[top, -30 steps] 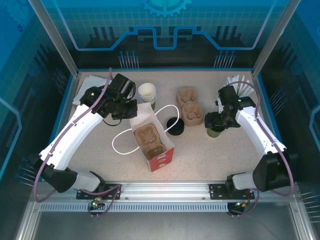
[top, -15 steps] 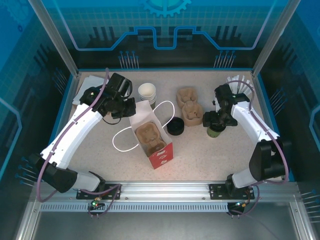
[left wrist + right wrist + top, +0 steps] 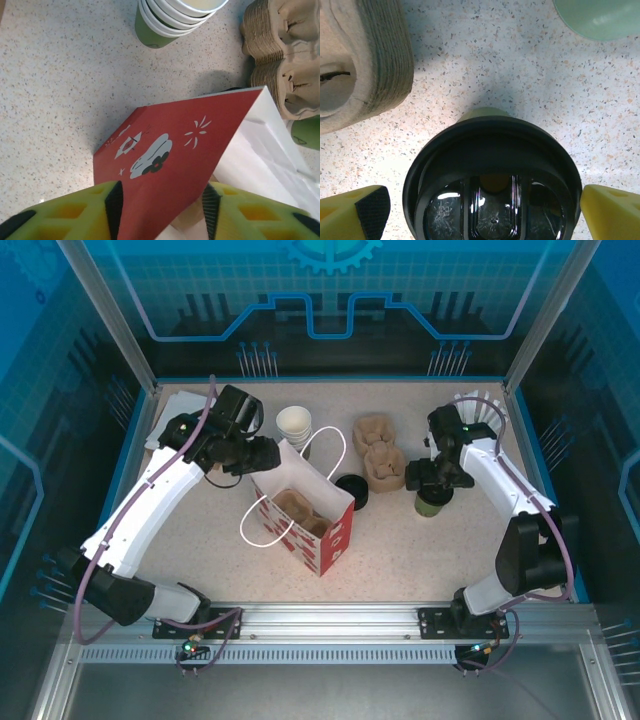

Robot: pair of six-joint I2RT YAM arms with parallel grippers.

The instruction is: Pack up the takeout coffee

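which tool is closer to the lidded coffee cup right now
Right. The right tool sits directly over the coffee cup, straddling it. The left tool is well away to the cup's left, letting go of the gift bag.

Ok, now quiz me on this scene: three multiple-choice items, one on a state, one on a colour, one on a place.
1. What is the left gripper letting go of? A the bag; B a spoon; C nothing.
2. What colour is the bag's printed face? A blue; B yellow; C red.
3. Where is the coffee cup? A in the bag; B on the table, between the right gripper's fingers; C in the left gripper.
Key: 1 A, the bag's wall sits loose between its opening pads. 2 C, the left wrist view shows red. 3 B, the right wrist view shows it standing on the table with a finger on either side.
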